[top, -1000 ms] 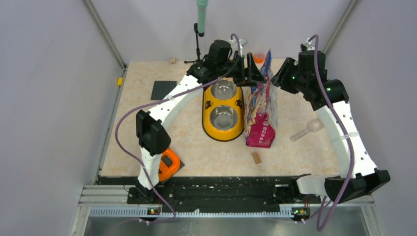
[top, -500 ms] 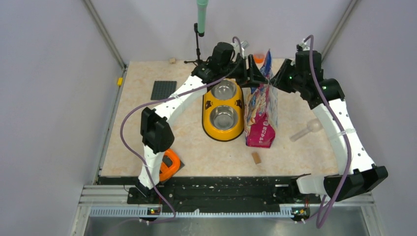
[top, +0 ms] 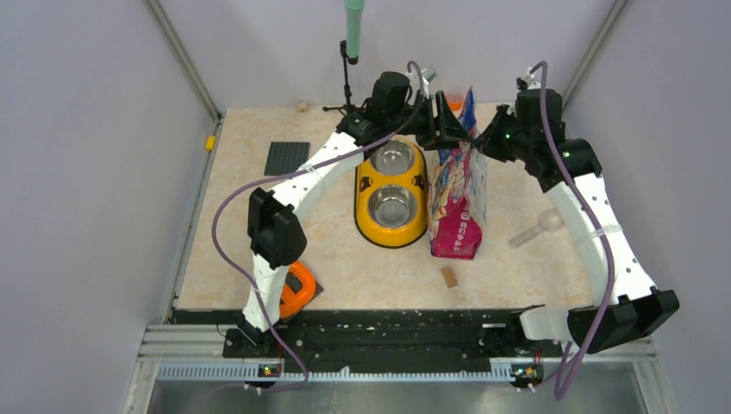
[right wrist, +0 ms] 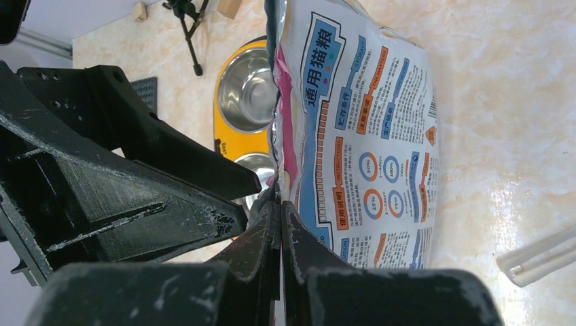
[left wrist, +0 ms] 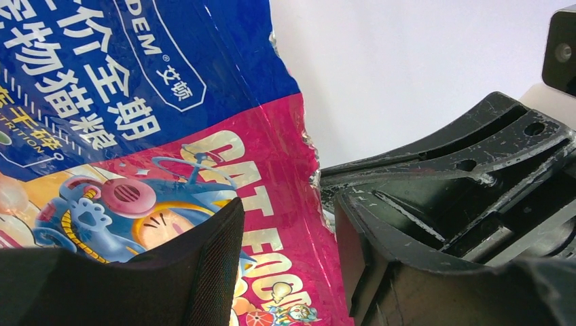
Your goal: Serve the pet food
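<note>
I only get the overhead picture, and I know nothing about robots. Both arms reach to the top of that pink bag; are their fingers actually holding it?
Observer: The right wrist view shows the right fingers pinched shut on the edge seam of the bag.
Operator: And the left ones?
Observer: In the left wrist view the left fingers stand apart, with the bag's pink edge in the gap between them.
Operator: What is in the bag?
Observer: The left wrist view shows "CAT FOOD" printed on it.
</note>
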Controlling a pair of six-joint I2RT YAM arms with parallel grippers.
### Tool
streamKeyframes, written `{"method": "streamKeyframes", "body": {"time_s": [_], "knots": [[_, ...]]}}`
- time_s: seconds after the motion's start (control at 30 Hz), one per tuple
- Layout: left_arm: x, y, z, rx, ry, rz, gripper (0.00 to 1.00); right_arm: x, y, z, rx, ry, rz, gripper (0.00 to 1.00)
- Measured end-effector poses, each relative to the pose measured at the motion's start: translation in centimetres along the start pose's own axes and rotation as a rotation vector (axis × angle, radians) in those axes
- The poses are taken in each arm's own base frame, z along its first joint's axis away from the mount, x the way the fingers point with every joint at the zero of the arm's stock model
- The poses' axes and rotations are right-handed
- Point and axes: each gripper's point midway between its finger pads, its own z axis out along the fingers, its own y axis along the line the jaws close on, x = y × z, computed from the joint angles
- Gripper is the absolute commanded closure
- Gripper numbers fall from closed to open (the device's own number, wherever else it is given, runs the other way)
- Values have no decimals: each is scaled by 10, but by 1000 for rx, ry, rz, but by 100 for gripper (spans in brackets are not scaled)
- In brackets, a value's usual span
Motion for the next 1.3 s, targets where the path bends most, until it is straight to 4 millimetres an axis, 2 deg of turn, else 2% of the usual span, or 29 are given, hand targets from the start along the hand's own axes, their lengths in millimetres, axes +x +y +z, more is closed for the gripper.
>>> {"method": "streamKeyframes", "body": {"time_s": [0.23,0.37,0.5,0.53,0.6,0.77,0.93,1.03,1.2,1.3], "knots": [[1,0,2,9,8,-5,45,0,3,1,-18,2,1,100],[3,6,6,3,18,-13,54,1,3,2,-16,3,0,100],[1,2,6,12,16,-3,69,0,2,2,-15,1,1,100],[1,1,7,16,16,-2,77,0,2,2,-15,1,1,100],[1,-1,6,24,20,-4,99,1,3,2,-17,4,1,100],[1,-6,6,40,26,-5,100,1,3,2,-20,7,5,100],[-3,8,4,-57,-9,2,100,2,1,5,-6,8,15,100],[-3,22,4,-138,-37,17,100,4,-4,7,20,18,16,100],[-8,71,-5,-337,-85,18,100,6,-10,6,54,20,15,100],[-11,86,-12,-401,-103,23,100,5,-11,5,60,20,14,100]]}}
